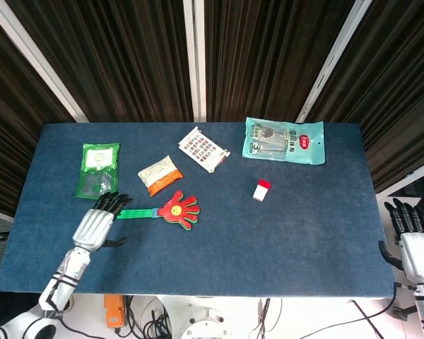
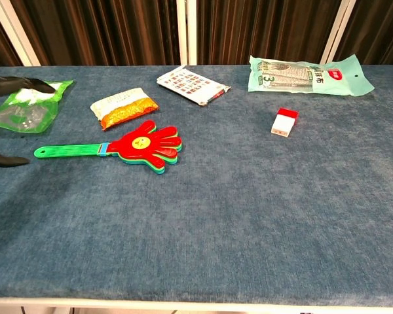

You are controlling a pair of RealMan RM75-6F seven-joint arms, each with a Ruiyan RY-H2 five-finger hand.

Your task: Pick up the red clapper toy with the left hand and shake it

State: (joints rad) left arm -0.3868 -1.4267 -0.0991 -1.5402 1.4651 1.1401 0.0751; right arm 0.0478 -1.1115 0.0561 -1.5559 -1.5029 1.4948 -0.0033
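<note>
The red clapper toy (image 1: 179, 209) (image 2: 146, 145) lies flat on the blue table, a hand-shaped red paddle with a green handle (image 1: 136, 213) (image 2: 69, 151) pointing left. My left hand (image 1: 94, 227) hovers over the table just left of the handle's end, fingers apart and empty; the chest view shows only its dark fingertips (image 2: 16, 84) at the left edge. Beyond the table's right front corner waits my right hand (image 1: 413, 247), open and holding nothing. It does not show in the chest view.
A green packet (image 1: 97, 169) lies behind the left hand. An orange snack bag (image 1: 160, 174), a printed packet (image 1: 203, 149), a teal bag (image 1: 284, 140) and a small red-and-white box (image 1: 262, 189) lie farther back and right.
</note>
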